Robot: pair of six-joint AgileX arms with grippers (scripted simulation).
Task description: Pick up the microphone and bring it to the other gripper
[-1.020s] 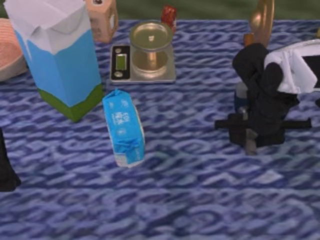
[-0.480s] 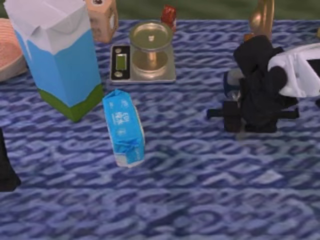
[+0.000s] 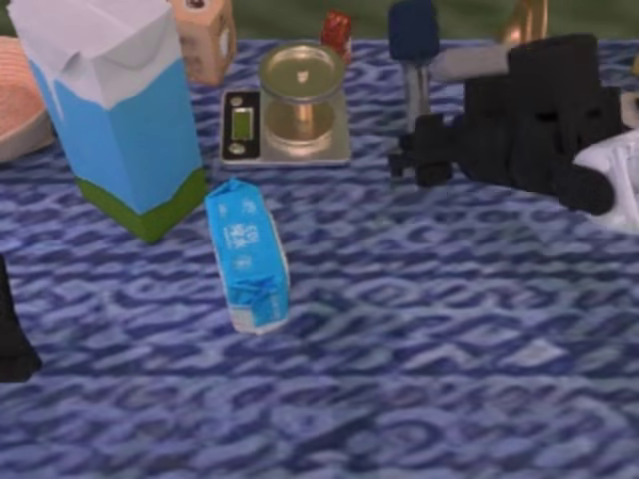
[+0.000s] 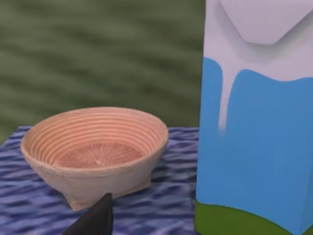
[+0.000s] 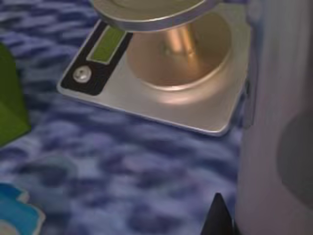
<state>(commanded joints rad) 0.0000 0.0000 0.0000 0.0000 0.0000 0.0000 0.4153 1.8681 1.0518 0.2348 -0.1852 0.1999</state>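
The microphone hangs above the table at the back right, its dark navy head uppermost and its slim grey handle running down into my right gripper, which is shut on it. In the right wrist view the handle fills the side of the picture next to one dark fingertip. My left gripper, the other gripper, stays parked at the table's left edge and is open. Only one of its fingertips shows in the left wrist view.
A blue packet lies at mid-table. A tall blue-and-white carton stands at the back left beside a ribbed bowl. A kitchen scale with a golden stand sits at the back centre, just left of the held microphone.
My right gripper has risen and moved left and toward the back, carrying the microphone off the cloth. The microphone's head now shows above the gripper. The left arm has not moved.
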